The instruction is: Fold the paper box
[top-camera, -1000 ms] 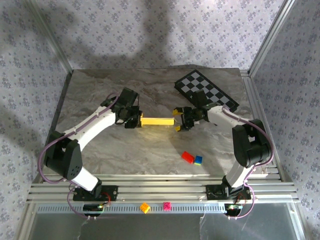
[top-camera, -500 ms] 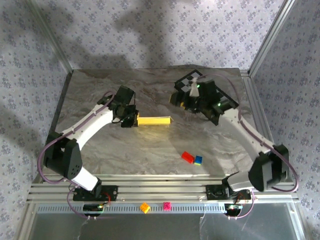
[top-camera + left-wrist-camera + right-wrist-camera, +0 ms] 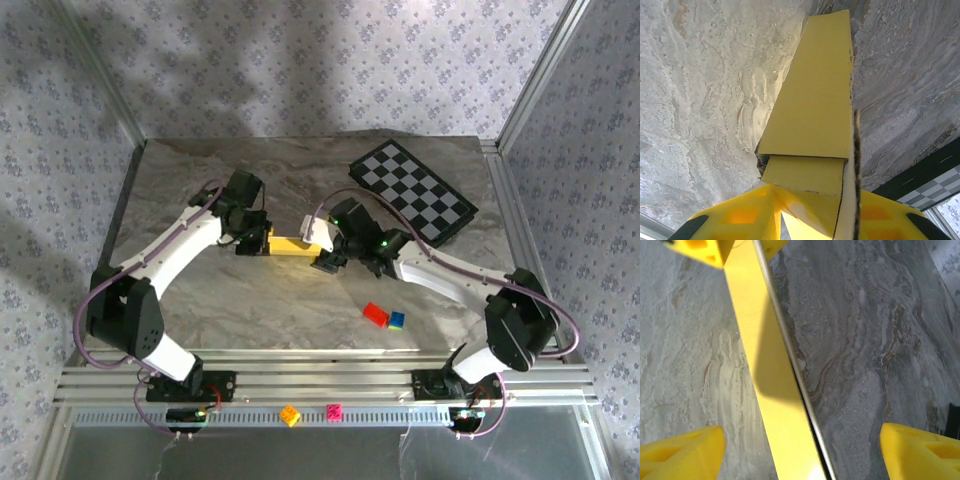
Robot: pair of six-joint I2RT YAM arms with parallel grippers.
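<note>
Right hand (image 3: 323,260) returned astride paper box (image 3: 290,244), open

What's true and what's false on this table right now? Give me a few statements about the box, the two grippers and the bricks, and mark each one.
1. The left gripper is clamped on one end of the paper box. True.
2. The right gripper is pinched shut on the box. False: its fingers stand wide apart, with the box running between them untouched.
3. The box lies on the checkerboard mat. False: it lies on the marble table, and the mat sits apart toward the far right corner.
4. A red brick and a blue brick sit side by side, nearer the arm bases than the box. True.
</note>
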